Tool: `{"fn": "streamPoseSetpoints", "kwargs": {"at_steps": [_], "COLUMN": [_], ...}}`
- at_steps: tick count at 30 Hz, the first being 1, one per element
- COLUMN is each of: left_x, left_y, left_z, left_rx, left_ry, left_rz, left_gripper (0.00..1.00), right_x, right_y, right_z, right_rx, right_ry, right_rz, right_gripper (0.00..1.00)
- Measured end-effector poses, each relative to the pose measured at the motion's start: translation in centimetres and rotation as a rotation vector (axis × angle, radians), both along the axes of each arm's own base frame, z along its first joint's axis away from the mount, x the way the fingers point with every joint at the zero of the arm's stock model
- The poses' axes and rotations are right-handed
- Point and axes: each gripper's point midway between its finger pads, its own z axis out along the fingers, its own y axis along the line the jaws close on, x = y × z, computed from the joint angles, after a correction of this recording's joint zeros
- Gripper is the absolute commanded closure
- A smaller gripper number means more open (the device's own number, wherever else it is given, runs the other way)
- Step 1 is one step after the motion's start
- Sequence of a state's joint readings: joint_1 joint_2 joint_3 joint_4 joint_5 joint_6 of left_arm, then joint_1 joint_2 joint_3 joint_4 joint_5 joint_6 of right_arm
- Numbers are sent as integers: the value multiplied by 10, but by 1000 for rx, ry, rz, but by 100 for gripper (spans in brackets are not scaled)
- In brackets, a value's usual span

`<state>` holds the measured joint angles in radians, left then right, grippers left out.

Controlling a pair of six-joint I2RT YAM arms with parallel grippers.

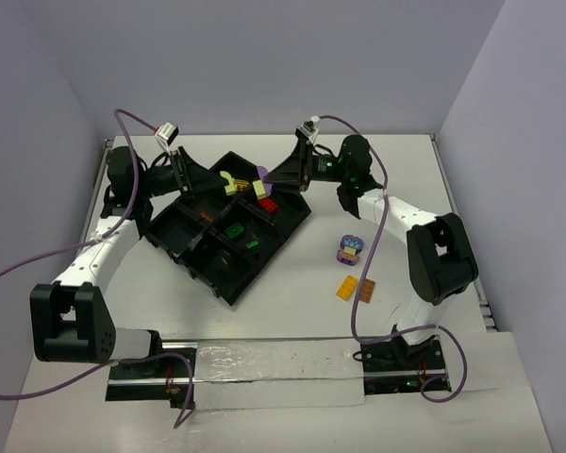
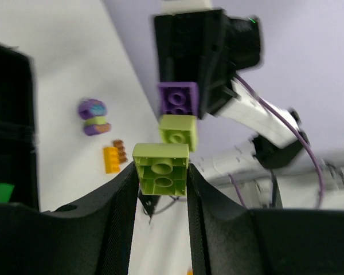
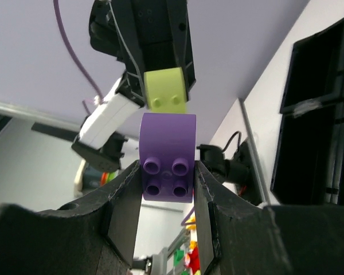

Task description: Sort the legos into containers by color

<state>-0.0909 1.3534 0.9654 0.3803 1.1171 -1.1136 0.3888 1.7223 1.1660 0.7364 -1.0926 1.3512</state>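
Over the back of the black divided tray (image 1: 184,247) my two grippers meet tip to tip. My left gripper (image 1: 228,185) (image 2: 160,169) is shut on a lime brick (image 2: 160,168), its hollow underside toward the camera. Just beyond it a second lime piece (image 2: 179,130) sits against a purple piece (image 2: 178,99). My right gripper (image 1: 264,177) (image 3: 167,172) is shut on that rounded purple piece (image 3: 167,157), studs facing the camera, with the lime brick (image 3: 166,89) at its far end. Whether purple and lime are joined I cannot tell. The tray holds a red brick (image 1: 267,203) and green bricks (image 1: 234,229).
On the white table right of the tray lie a purple-and-lime stack (image 1: 350,248) (image 2: 92,117), an orange brick (image 1: 346,288) (image 2: 111,159) and a brown brick (image 1: 366,292) (image 2: 120,150). Purple cables trail from both arms. Walls close in the table at the back and sides.
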Motion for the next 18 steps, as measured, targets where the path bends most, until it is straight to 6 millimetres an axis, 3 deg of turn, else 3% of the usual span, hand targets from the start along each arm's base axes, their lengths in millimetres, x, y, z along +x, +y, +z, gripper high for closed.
{"fn": "streamPoseSetpoints", "kwargs": {"at_steps": [4, 9, 13, 18], "left_x": [19, 32, 21, 10], "left_y": [19, 76, 132, 172], "left_z": [-36, -89, -116, -138], "left_rx": [146, 393, 599, 761], "left_ry": [99, 272, 378, 458], "left_rz": [194, 540, 827, 999], "left_gripper": [100, 100, 100, 100], "right_x": [18, 54, 70, 68], "right_y": [-13, -28, -44, -66], "right_z": [-13, -25, -39, -76], "right_rx": [-81, -285, -455, -634], "right_ry": [-2, -67, -96, -36], "right_rz": [-99, -261, -377, -434], "right_gripper": [100, 100, 100, 100]}}
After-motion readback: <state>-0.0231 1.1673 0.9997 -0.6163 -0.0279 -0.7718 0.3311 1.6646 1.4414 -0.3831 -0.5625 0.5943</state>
